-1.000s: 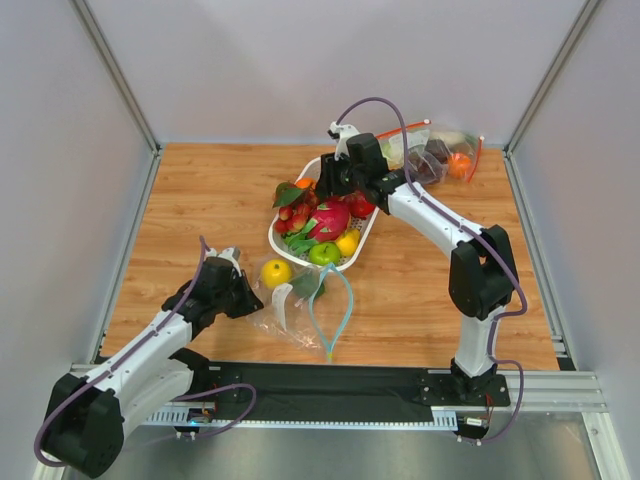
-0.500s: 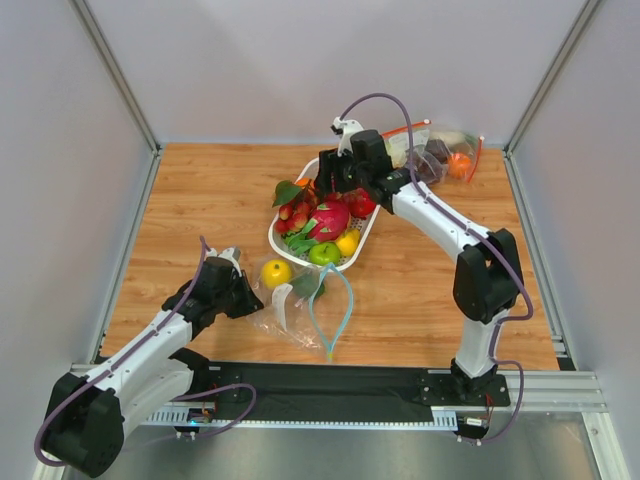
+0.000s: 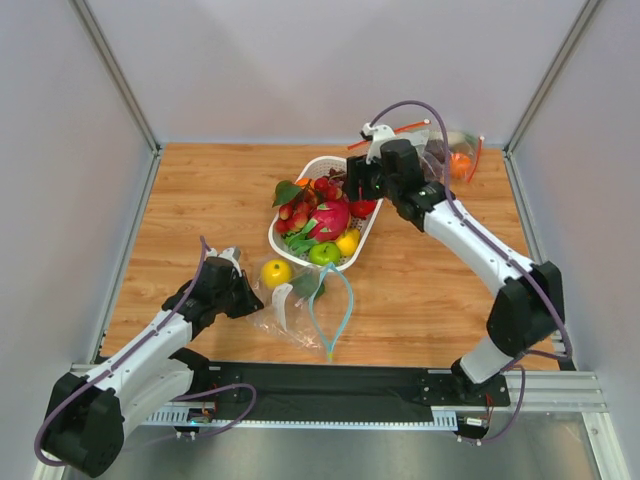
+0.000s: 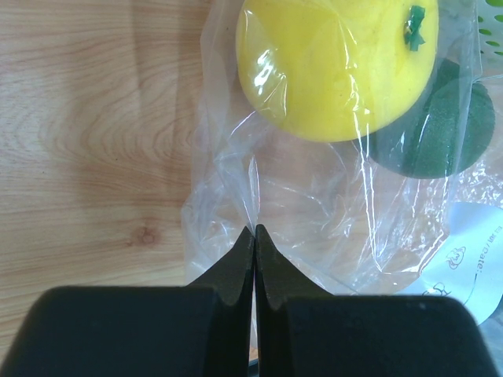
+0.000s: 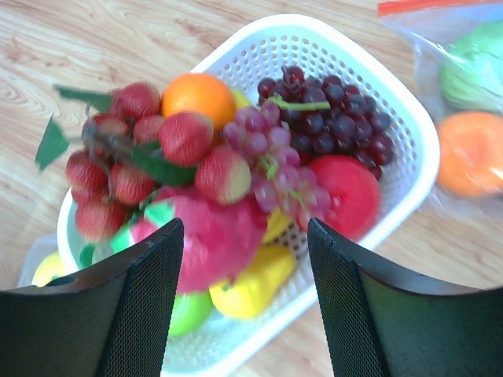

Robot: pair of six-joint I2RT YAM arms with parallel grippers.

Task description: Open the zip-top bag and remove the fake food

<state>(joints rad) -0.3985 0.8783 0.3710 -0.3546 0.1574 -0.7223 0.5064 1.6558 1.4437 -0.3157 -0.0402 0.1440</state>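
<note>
The clear, crinkly plastic zip-top bag (image 3: 300, 305) with a teal strip lies on the wooden counter (image 3: 200, 200), at 6 o'clock from the white plastic basket (image 5: 310, 35). A round yellow lemon (image 4: 338, 67) and a dark green fruit (image 4: 440, 126) sit inside it. At the bag's 9 o'clock edge, the left end effector (image 4: 254, 234) is squeezed together, it seems on the thin plastic. The right end effector (image 5: 242, 232) hangs spread apart over the basket.

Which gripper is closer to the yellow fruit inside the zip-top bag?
Left. The left gripper is shut on the zip-top bag just beside the yellow fruit; the right gripper hangs open over the white basket, farther back.
</note>
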